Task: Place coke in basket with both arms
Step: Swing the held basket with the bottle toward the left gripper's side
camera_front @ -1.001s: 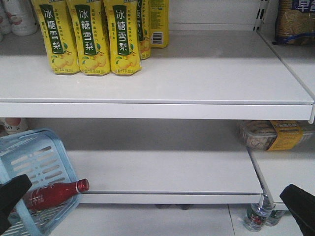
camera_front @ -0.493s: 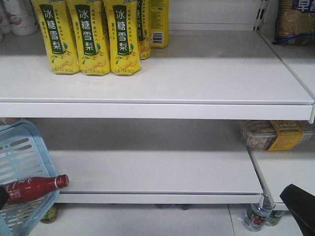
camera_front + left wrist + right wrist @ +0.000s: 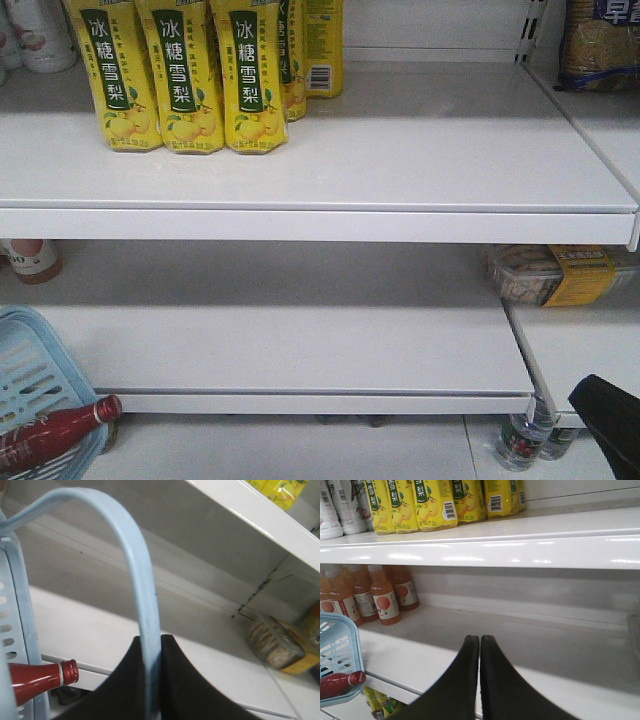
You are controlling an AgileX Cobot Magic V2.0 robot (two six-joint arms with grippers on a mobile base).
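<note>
Left fingers (image 3: 154, 680): clamped on the basket's loop handle (image 3: 137, 575).
Basket (image 3: 35, 375): lower left, before the lower shelf (image 3: 320, 350).
Coke bottle (image 3: 55, 432): lying in basket, cap protruding past rim.
Right fingers (image 3: 479, 652): pressed together, holding nothing, well apart from basket.

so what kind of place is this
Likely a shop or supermarket aisle: white metal shelves stocked with rows of yellow pear-drink bottles, orange juice bottles below, and a light blue plastic shopping basket.
</note>
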